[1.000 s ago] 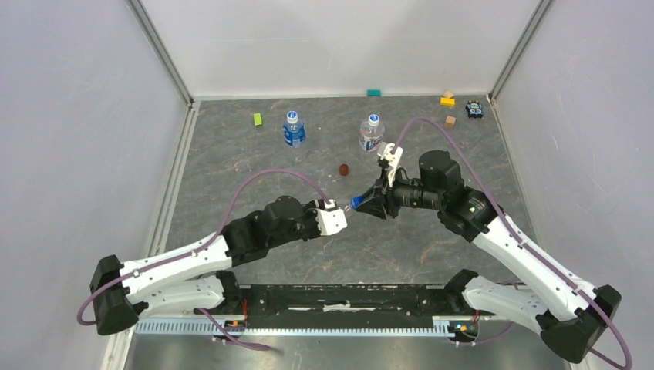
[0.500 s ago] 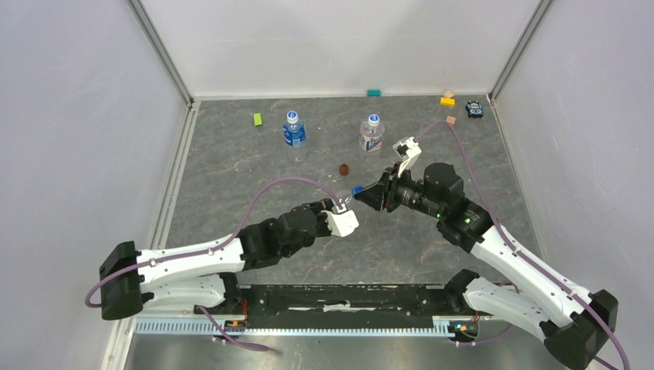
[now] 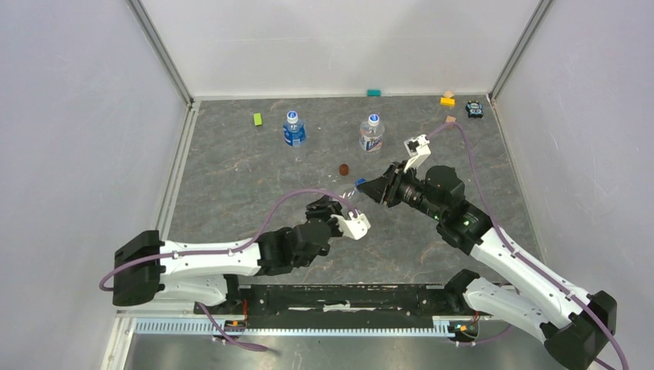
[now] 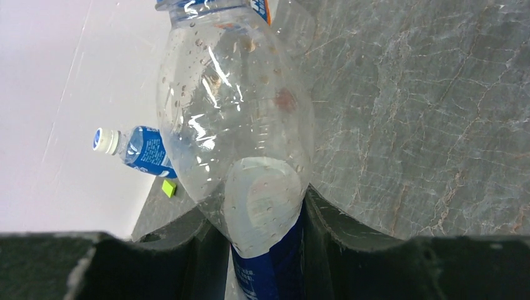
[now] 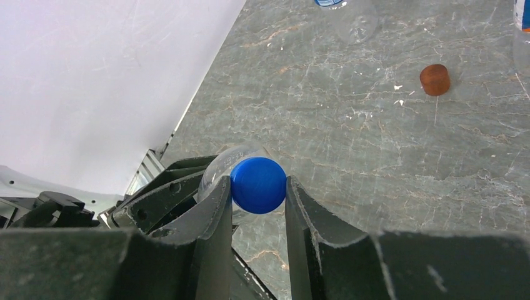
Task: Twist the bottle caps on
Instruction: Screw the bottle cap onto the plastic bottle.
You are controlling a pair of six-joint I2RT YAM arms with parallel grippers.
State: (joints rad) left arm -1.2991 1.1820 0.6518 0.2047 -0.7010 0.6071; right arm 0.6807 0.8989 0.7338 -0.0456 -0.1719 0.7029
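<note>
Above a grey desk (image 3: 231, 169), the left hand (image 4: 262, 219) grasps a clear water bottle (image 4: 237, 125) around its labelled body. The bottle's long axis runs straight out from the fingers, with the neck pointing away toward the right hand (image 5: 257, 187). That hand pinches a blue cap (image 5: 258, 184), apparently seated on the bottle's mouth, though the threads are hidden. Threading looks to be the step in hand. Next, the right wrist must twist while the left hand steadies the bottle.

The held bottle (image 4: 237, 125) runs off the top edge of the left wrist view, only the base of its neck seen. From the right wrist, the blue cap (image 5: 258, 185) and right hand (image 5: 257, 187) hide its mouth.
</note>
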